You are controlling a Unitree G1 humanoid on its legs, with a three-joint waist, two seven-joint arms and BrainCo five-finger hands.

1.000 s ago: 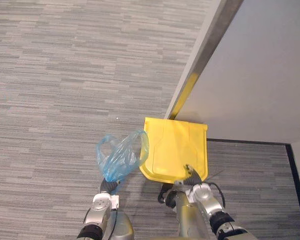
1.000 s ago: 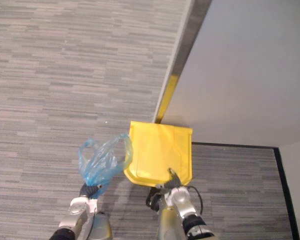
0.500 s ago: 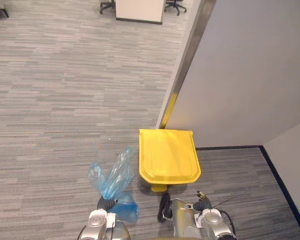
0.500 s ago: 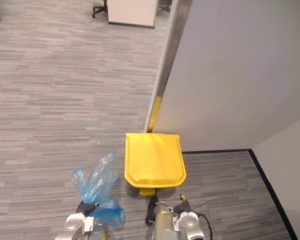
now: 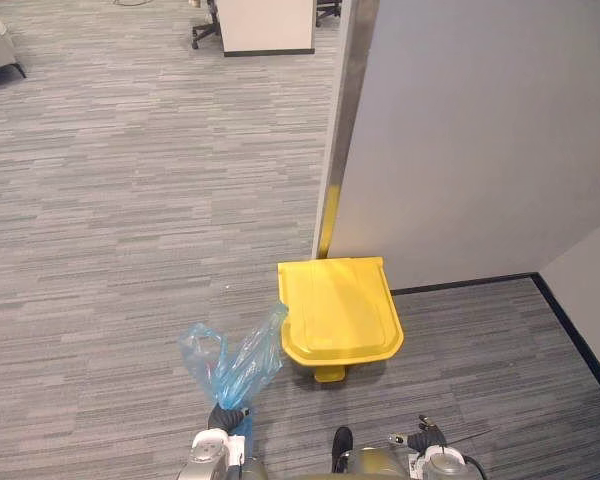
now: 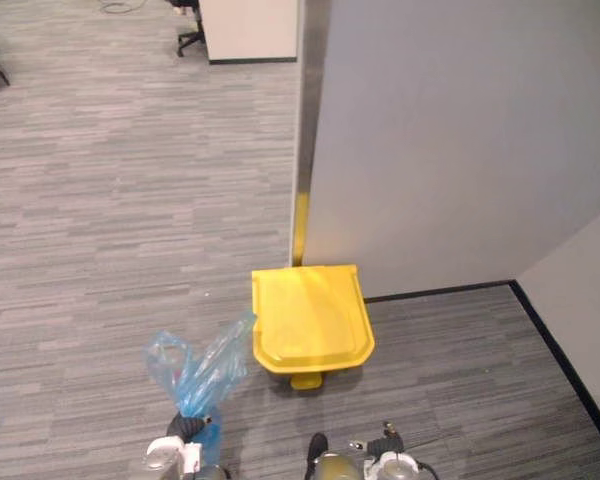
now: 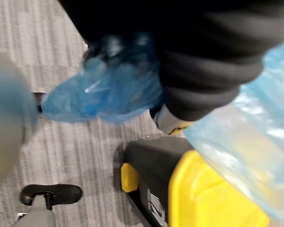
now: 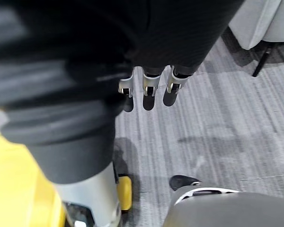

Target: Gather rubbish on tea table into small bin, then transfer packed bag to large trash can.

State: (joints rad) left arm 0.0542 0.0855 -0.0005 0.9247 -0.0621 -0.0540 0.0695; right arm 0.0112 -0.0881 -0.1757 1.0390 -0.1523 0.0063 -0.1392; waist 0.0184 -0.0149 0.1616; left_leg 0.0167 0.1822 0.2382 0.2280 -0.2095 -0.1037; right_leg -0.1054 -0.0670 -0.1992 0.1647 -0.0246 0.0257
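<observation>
the left hand (image 5: 213,450) is showing at about seven o'clock in the head views, down at the near edge. its fingers are curling tight around the gathered neck of a blue plastic bag (image 5: 231,360). the bag is standing up out of the fist, crumpled and see-through, with its loose handles fanning toward twelve and one o'clock. one tip of the bag is reaching the near left corner of the yellow trash can (image 5: 338,310), though i cannot tell whether the two are touching. in the left wrist view the bunched bag is bulging out from under the dark ribbed cover, with the can's black body just beyond it.

the trash can is sitting near the centre on the grey striped carpet (image 5: 120,230), at one o'clock from the bag. its lid (image 6: 308,312) is lying flat and closed, and a small yellow pedal (image 5: 329,374) is poking out at its six o'clock side. the can is standing close against a grey partition wall (image 5: 480,140) at its twelve o'clock.

the right hand (image 5: 436,463) is peeking in at five o'clock, well apart from the can. in the right wrist view its fingers (image 8: 149,88) are hanging loosely and holding nothing.

far off at twelve o'clock a pale desk (image 5: 268,24) is standing beside an office chair base (image 5: 206,22).
</observation>
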